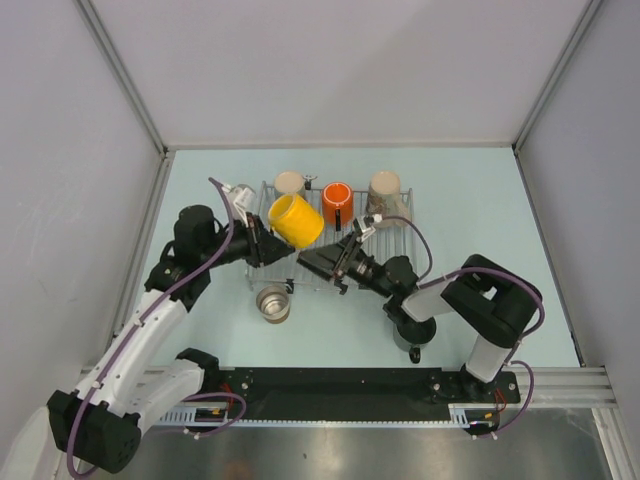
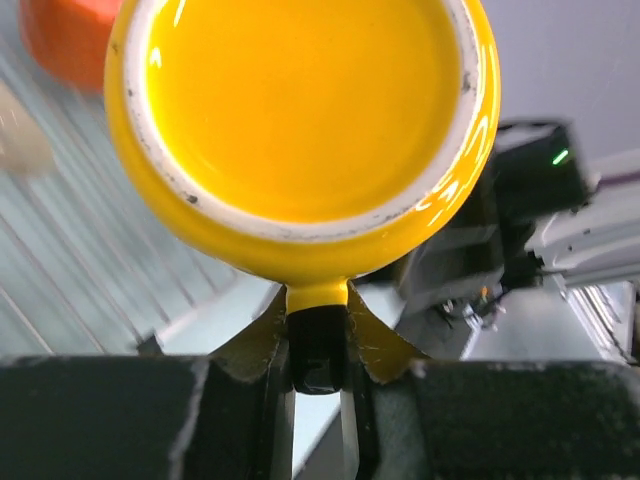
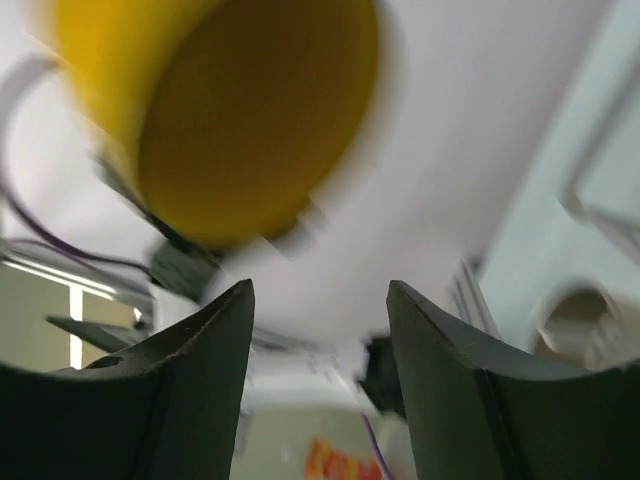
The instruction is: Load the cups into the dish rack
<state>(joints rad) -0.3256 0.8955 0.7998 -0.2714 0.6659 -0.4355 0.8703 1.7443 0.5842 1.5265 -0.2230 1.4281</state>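
Blocked along the far edge of the dish rack [image 1: 312, 205] by a beige mug [image 1: 290, 183], an orange mug [image 1: 337, 203] and a second beige mug [image 1: 384, 190]. Crowded over the rack's near-left part by the yellow mug [image 1: 294, 220], pinched at its handle in the left gripper [image 1: 265, 243], and by the right gripper [image 1: 308, 260], fingers parted, just beside it. Hemmed at the rack's front-left corner by a steel cup [image 1: 272, 302]. Passable over bare table [image 1: 480, 220] right of the rack.

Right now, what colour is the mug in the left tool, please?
The mug is yellow, clearest in the left wrist view.
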